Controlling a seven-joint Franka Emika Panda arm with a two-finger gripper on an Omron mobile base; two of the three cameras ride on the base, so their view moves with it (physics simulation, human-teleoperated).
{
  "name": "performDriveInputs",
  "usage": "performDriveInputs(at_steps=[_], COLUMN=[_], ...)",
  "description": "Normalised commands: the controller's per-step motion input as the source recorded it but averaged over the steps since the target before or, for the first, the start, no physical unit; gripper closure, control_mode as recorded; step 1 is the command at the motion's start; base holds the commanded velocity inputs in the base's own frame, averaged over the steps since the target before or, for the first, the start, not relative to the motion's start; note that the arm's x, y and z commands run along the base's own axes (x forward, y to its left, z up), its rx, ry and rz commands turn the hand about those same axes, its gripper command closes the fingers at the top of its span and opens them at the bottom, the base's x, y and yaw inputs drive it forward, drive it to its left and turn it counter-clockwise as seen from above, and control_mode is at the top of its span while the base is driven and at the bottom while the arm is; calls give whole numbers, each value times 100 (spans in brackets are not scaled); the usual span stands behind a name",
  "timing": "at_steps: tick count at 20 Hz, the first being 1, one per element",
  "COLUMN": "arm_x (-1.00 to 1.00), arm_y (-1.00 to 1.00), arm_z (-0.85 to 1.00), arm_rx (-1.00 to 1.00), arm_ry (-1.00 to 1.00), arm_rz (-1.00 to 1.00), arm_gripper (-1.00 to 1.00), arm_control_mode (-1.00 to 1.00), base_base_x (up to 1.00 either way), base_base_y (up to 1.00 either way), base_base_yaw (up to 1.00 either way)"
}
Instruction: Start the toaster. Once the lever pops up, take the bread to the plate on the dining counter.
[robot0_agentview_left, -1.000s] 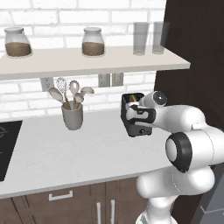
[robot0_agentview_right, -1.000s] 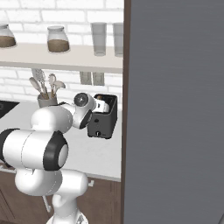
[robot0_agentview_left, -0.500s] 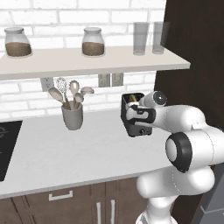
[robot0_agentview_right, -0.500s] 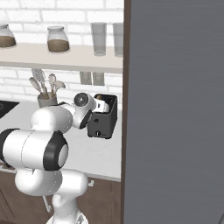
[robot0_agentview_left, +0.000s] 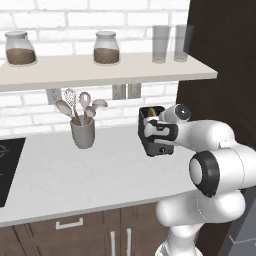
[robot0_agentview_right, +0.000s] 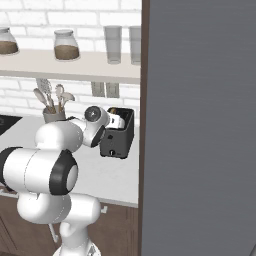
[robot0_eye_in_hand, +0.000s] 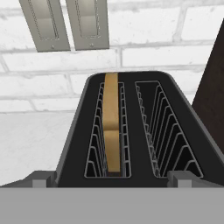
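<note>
The dark-grey toaster (robot0_agentview_left: 159, 146) stands on the white worktop against the brick wall, also in the right base view (robot0_agentview_right: 118, 141). A tan slice of bread (robot0_eye_in_hand: 112, 124) sits upright in its left slot; the right slot is empty. Its tip peeks out of the toaster top (robot0_agentview_left: 152, 114). My gripper (robot0_eye_in_hand: 111, 181) hovers over the toaster's near end, open, its fingertips (robot0_eye_in_hand: 42, 179) spread less wide than both slots together. The hand (robot0_agentview_left: 161, 131) sits against the toaster's upper front (robot0_agentview_right: 116, 120). The plate and the dining counter are out of view.
A grey utensil cup (robot0_agentview_left: 83, 133) stands left of the toaster. A shelf (robot0_agentview_left: 100, 70) with jars and glasses runs overhead. Two wall switches (robot0_eye_in_hand: 65, 22) sit behind the toaster. A tall dark cabinet (robot0_agentview_right: 200, 125) rises right beside it. A black cooktop (robot0_agentview_left: 6, 165) lies far left.
</note>
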Motion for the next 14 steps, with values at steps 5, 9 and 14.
performDriveInputs(at_steps=[5,9,14], arm_x=[0,0,0], arm_y=[0,0,0], arm_z=[0,0,0], arm_rx=[0,0,0], arm_ry=[0,0,0], arm_rz=[0,0,0], arm_gripper=[-100,-100,-100], arm_control_mode=[-100,-100,-100], base_base_x=[0,0,0], base_base_y=[0,0,0], base_base_yaw=[0,0,0])
